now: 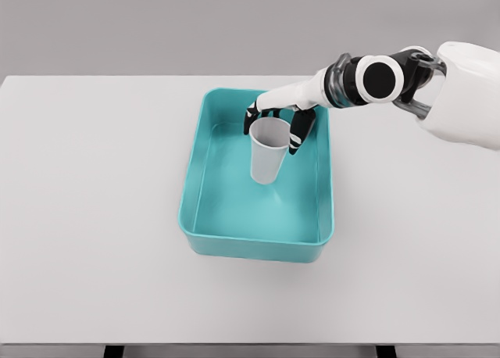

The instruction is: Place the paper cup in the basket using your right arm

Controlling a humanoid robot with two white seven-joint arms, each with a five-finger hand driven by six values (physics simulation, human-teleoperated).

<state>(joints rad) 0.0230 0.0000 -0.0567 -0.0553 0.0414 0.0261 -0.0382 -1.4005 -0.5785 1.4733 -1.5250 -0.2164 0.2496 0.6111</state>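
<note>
I had the right hand [275,117] over the teal basket [195,178] on the white tabletop [86,217]. Its fingers [300,133] gripped the upright paper cup [268,155] at the rim, inside the basket.

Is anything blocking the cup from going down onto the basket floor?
Nothing visible does. The paper cup is upright inside the teal basket, with the right robot hand around its rim. The basket floor around the cup shows bare. I can't tell whether the cup's base already touches it.
</note>
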